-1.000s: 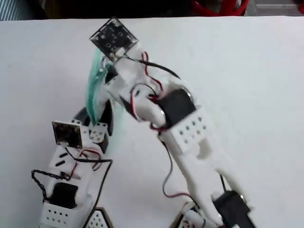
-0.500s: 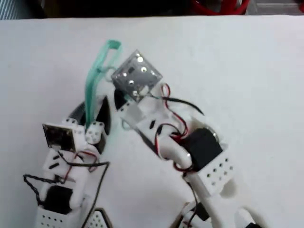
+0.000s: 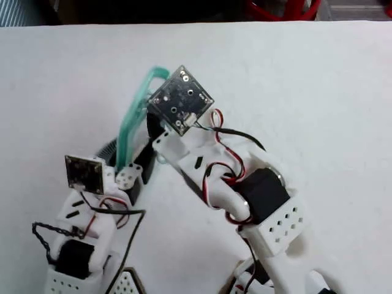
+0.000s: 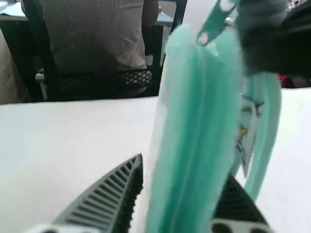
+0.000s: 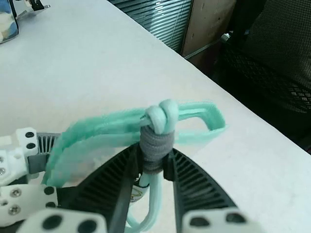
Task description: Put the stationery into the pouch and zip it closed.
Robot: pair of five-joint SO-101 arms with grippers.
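Pouch (image 3: 130,116) stands on edge, one end pinched in L gripper (image 4: 184,182), R gripper (image 5: 154,160) clamped on zip pull (image 5: 154,141) nr pouch's other end; recommend R draws pull straight along pouch's top edge w/ L grip firm, no twisting, lest zip jam.

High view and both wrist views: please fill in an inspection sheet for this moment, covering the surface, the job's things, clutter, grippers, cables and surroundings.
Surface: white table, plain top.
Job's things: mint-green pouch, held on edge between the two arms.
Clutter: blue-and-white item with black trim on the table.
Grippers: left gripper shut on one end of the pouch; right gripper shut on the grey-wrapped zip pull.
Cables: red and black wires loop loosely along both arms.
Surroundings: mesh chair and blinds beyond the table edge.
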